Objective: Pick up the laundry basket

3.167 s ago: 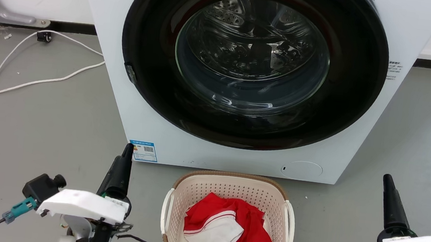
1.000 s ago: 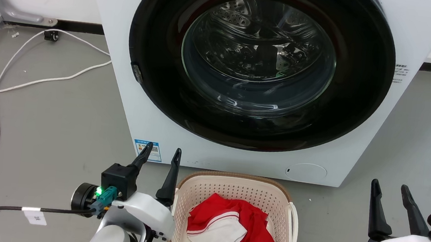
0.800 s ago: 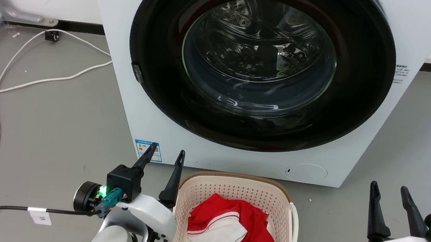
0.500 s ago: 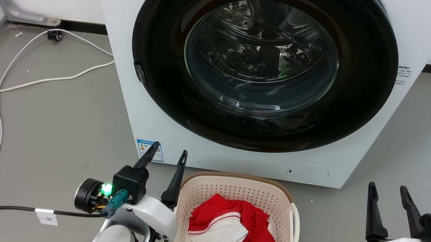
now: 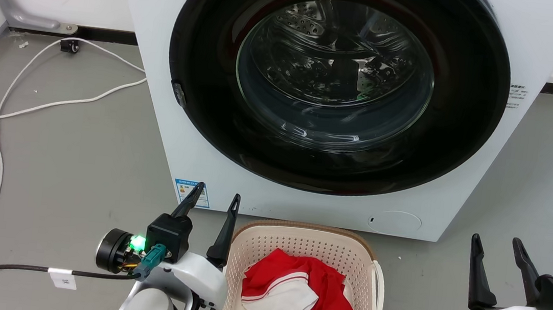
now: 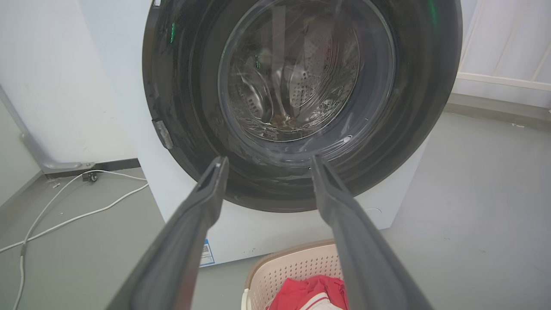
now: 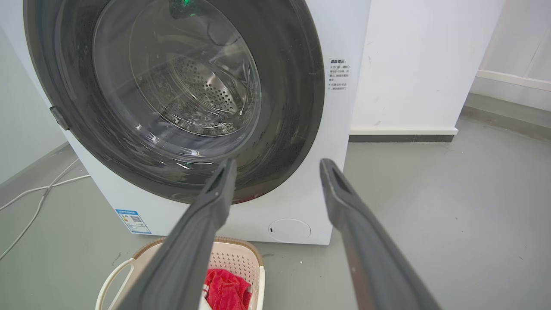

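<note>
Grey floor (image 5: 76,154) before a washer (image 5: 457,194); basket (image 5: 300,226) standing just right of the left claw (image 5: 218,190) and well left of the right claw (image 5: 496,238), red and white clothes (image 5: 302,296) inside. Since three seconds back: both claws rolled from edge-on to face-on, left claw brought in close beside the basket's side. Barely any shift over the last half second. Both wide open, holding nothing, no contact to be seen. By judgement, approach half made: right side yet to close in, grasp and lift not begun.
</note>
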